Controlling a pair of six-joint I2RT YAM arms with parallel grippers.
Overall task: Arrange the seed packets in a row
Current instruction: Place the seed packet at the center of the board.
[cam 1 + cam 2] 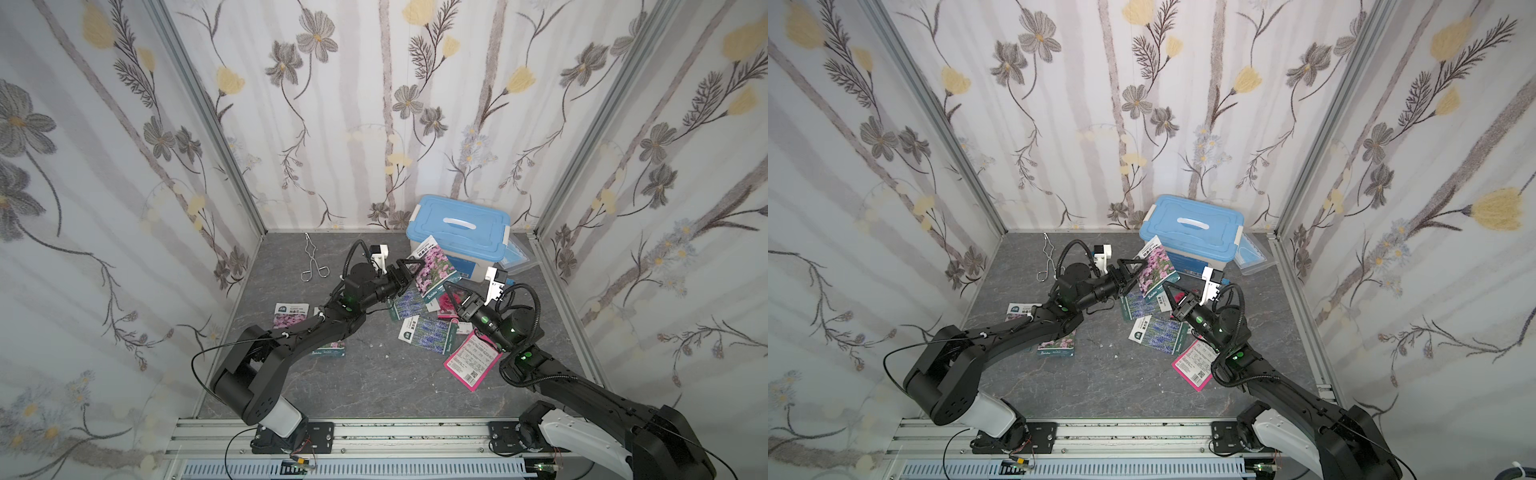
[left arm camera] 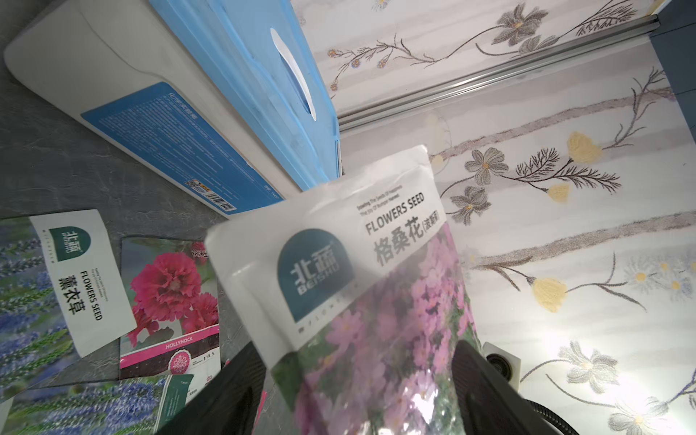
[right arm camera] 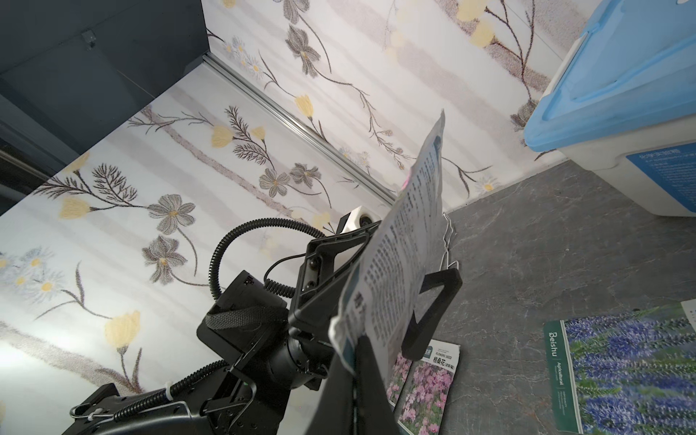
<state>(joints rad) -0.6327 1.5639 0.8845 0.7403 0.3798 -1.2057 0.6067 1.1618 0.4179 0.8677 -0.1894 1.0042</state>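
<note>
At the right gripper (image 1: 449,287), the jaws are clenched on the lower end of the held pink-flower packet (image 1: 434,266), which hangs clear of the tabletop (image 1: 365,382). Its long axis rises from that gripper toward the blue-lidded box (image 1: 461,232), header end uppermost. The left gripper (image 1: 413,274) stands released, its jaws spread wide with one finger outside each long edge of the packet. Whether the pads touch those edges cannot be made out.

Legible on the header in the left wrist view: "FLOWERS SEED", "格桑花" and the logo "北蔬 BEISHU". The printed back, seen nearly edge-on in the right wrist view, is too fine to read.

Directly below both grippers lies the first lavender packet (image 2: 75,282), marked "薰衣草" and "FLOWERS SEED". It is crowded against the hollyhock packet (image 2: 169,301), marked "HOLLYHOCK", and the second lavender packet (image 2: 94,406), which is cut off by the frame.

Under the right arm, the pink-backed packet (image 1: 469,361) lies print side up, one corner hidden by the arm; its text and codes are unreadable. Under the left forearm, two more pink-flower packets lie flat, each partly hidden. The box's blue label cannot be read.
</note>
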